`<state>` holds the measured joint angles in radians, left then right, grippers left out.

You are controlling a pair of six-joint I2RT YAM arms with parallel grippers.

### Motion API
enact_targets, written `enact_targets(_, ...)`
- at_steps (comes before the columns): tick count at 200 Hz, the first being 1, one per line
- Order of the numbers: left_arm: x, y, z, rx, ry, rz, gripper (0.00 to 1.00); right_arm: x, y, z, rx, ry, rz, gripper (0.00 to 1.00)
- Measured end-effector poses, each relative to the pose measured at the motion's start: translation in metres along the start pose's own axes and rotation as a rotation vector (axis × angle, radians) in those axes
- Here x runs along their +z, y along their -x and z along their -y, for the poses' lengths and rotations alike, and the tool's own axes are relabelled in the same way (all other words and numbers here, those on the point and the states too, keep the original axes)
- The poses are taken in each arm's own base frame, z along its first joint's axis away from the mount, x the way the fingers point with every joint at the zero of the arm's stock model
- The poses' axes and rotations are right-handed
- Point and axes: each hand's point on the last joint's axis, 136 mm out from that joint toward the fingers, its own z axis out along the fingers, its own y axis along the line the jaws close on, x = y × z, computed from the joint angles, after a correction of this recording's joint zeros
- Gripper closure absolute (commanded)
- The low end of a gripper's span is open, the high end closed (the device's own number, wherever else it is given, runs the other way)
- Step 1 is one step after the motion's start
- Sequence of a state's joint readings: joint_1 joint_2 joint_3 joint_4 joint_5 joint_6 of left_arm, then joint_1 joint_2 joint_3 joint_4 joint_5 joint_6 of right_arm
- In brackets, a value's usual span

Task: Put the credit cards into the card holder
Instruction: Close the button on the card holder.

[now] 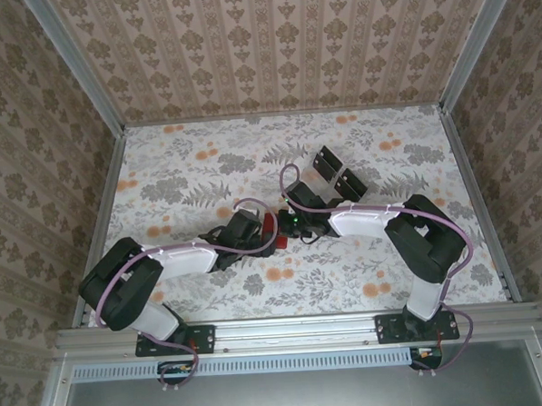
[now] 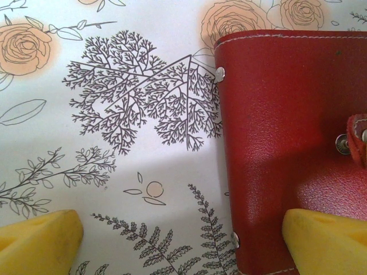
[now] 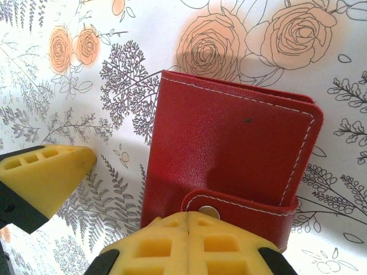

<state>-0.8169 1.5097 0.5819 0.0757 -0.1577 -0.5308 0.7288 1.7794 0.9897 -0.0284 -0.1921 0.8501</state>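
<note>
L fingers [image 2: 324, 238] wide, R fingers [image 3: 166, 246] shut, over wallet [image 3: 229, 137].

The top camera looks steeply down from behind the near edge over the whole bench [image 1: 205, 161], wallet [image 1: 268, 225] at centre. Both wrist cameras face down, very close over that wallet, which all views share.

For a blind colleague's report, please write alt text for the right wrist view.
A closed red card holder lies flat on a flower-printed table, its snap tab nearest the camera. The right gripper, yellow fingers pressed together, sits at the tab.
</note>
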Motion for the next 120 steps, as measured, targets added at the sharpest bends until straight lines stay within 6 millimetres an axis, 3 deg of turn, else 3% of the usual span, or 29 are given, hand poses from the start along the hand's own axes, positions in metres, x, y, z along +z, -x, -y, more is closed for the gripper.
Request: enact_targets(120,0.0001,-0.0009,-0.0005,0.005,0.001,-0.002,0.0,0.0087,-0.0031,0.0084,0.018,0.003,0.01,1.0)
